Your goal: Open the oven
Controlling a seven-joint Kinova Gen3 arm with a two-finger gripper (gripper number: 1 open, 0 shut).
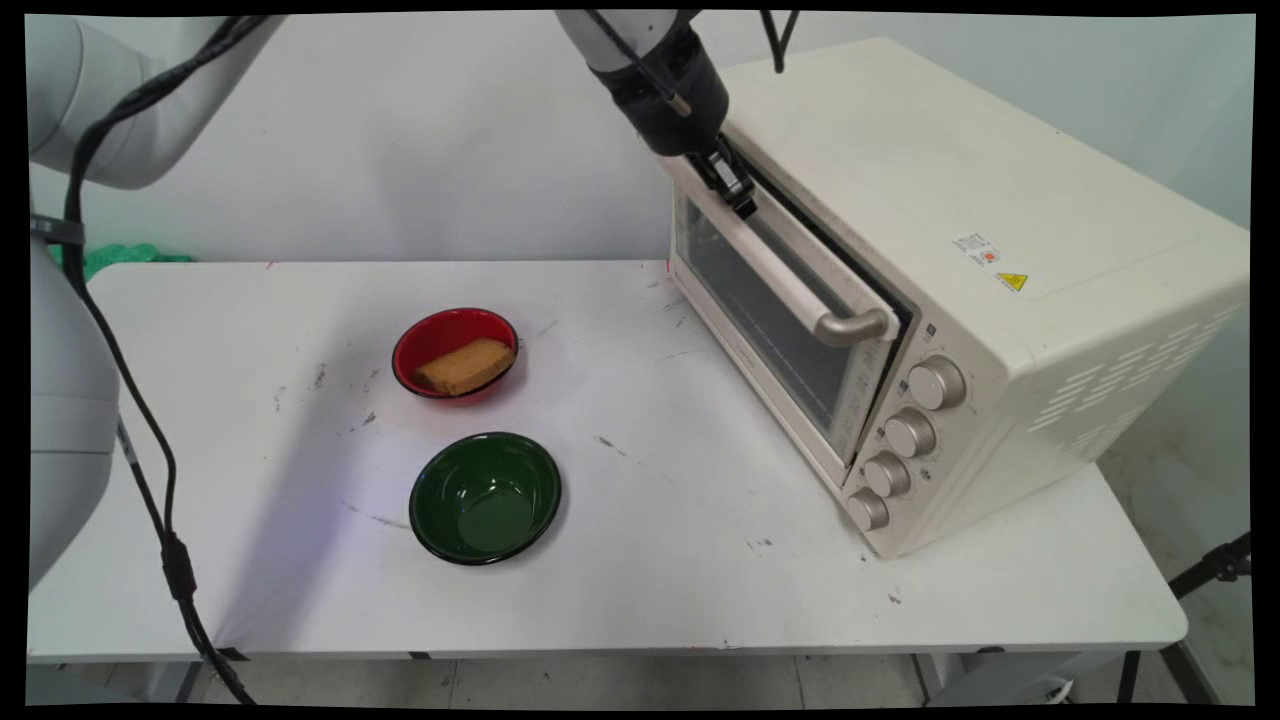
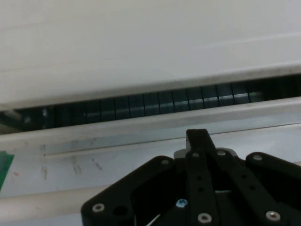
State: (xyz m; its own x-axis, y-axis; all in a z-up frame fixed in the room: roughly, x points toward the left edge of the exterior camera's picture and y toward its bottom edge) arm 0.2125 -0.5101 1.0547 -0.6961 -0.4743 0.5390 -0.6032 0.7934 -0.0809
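Note:
My black gripper (image 1: 740,195) is up at the top edge of the door (image 1: 770,310) of a cream toaster oven (image 1: 950,200). It is shut, its fingers pressed together with nothing between them. In the hand view the gripper's tip (image 2: 198,136) rests against the door's upper rim (image 2: 117,136). A dark slit (image 2: 141,106) shows between that rim and the oven body (image 2: 141,47), so the door stands slightly ajar. The door's long handle (image 1: 800,295) runs just below the gripper.
A red bowl (image 1: 405,350) holding a brown slice of bread (image 1: 465,365) sits mid-table. An empty green bowl (image 1: 485,497) stands nearer the front. The oven's knobs (image 1: 910,435) face the front left. Black cables (image 1: 130,400) hang at the left.

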